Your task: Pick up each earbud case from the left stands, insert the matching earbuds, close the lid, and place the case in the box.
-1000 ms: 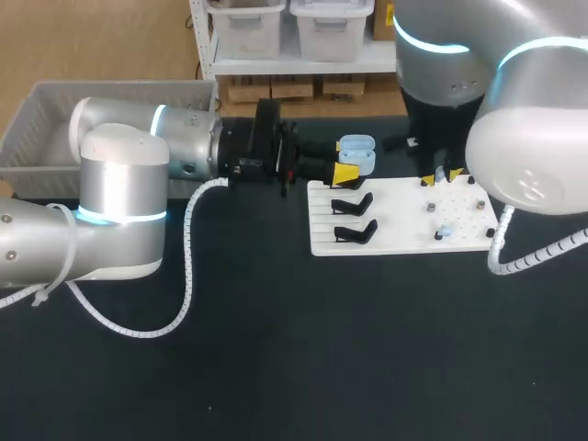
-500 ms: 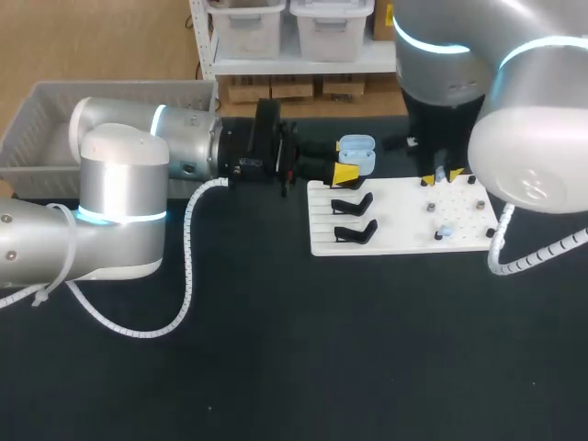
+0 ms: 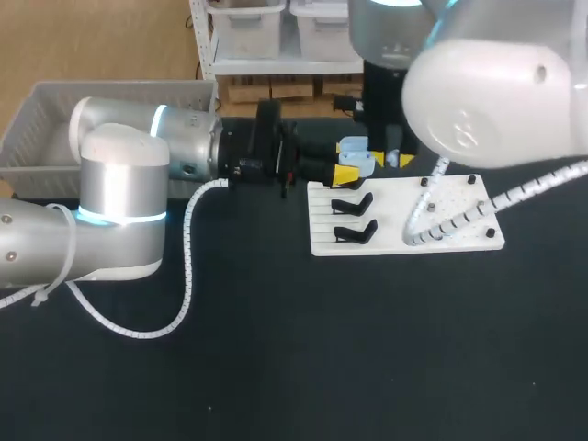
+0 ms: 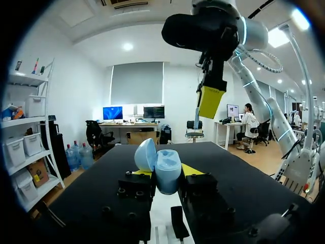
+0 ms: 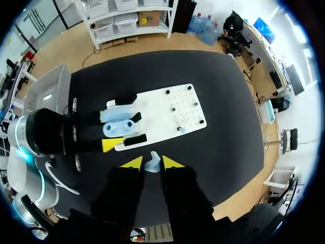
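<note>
A light blue earbud case (image 3: 355, 154) with its lid open is held above the back left corner of the white board (image 3: 459, 241). My left gripper (image 3: 345, 172) is shut on it from both sides. In the left wrist view the case (image 4: 167, 172) stands upright between the yellow tips of the left gripper (image 4: 166, 176), lid (image 4: 145, 155) tipped back. My right gripper (image 5: 152, 162) is shut on a small light blue earbud (image 5: 152, 164) and hangs just beside and above the case (image 5: 120, 127). Another earbud (image 5: 183, 130) lies on the board.
Three empty black stands (image 3: 354, 204) (image 3: 356, 231) sit on the board's left part; small pegs (image 5: 172, 108) stud its right part. A grey basket (image 3: 37, 119) stands at the table's back left. The right arm's cable (image 3: 450, 220) hangs over the board.
My right arm has swung left from over the board's pegs to beside the open case, carrying the earbud. The left arm and the case have kept still.
</note>
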`<state>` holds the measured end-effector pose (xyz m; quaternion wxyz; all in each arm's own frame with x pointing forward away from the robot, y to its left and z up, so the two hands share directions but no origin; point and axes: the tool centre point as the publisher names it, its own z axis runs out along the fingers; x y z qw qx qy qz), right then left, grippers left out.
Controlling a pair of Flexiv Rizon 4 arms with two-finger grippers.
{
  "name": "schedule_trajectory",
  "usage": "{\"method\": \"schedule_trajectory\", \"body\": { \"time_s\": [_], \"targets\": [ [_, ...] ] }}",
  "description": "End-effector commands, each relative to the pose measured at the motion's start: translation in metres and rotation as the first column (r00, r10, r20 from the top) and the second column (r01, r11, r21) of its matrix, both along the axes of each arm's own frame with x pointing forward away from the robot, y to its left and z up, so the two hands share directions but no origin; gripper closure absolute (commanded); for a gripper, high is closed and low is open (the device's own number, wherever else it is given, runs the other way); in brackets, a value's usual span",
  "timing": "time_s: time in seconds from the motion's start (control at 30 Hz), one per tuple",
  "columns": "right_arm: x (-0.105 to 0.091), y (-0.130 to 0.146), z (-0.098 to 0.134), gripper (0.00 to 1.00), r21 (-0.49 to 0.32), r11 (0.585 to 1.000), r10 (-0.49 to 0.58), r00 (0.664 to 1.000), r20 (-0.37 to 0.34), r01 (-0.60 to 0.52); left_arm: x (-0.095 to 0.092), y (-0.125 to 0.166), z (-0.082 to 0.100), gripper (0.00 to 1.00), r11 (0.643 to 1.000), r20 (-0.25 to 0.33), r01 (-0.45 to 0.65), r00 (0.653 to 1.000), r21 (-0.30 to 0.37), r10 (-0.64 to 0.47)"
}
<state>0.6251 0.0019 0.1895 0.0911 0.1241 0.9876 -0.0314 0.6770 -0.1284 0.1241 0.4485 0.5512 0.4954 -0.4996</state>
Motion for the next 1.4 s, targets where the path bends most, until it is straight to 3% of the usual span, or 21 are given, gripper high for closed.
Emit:
{"method": "schedule_trajectory", "body": {
  "time_s": [0.03,0.5,1.1,1.3,1.4],
  "targets": [
    [-0.002,0.004,0.005,1.00,0.016,1.000,-0.019,1.000,-0.001,0.019,-0.007,0.002,-0.003,1.00,1.000,0.007,-0.006,1.000,-0.013,0.007],
    [-0.002,0.014,-0.005,1.00,-0.003,0.997,-0.081,0.995,-0.050,0.081,-0.010,-0.003,-0.008,1.00,0.999,0.042,0.001,0.999,-0.041,0.000],
    [-0.001,0.016,-0.006,1.00,-0.008,0.996,-0.089,0.995,-0.048,0.089,-0.009,-0.003,-0.007,1.00,0.999,0.044,0.001,0.999,-0.045,0.001],
    [0.011,0.024,-0.012,1.00,-0.071,0.963,-0.263,0.963,-0.062,0.259,-0.009,-0.003,-0.007,1.00,0.999,0.044,0.001,0.999,-0.045,0.001],
    [0.017,0.026,-0.008,1.00,-0.042,0.934,-0.356,0.932,-0.066,0.354,-0.009,-0.003,-0.007,1.00,0.999,0.044,0.001,0.999,-0.045,0.001]
  ]
}}
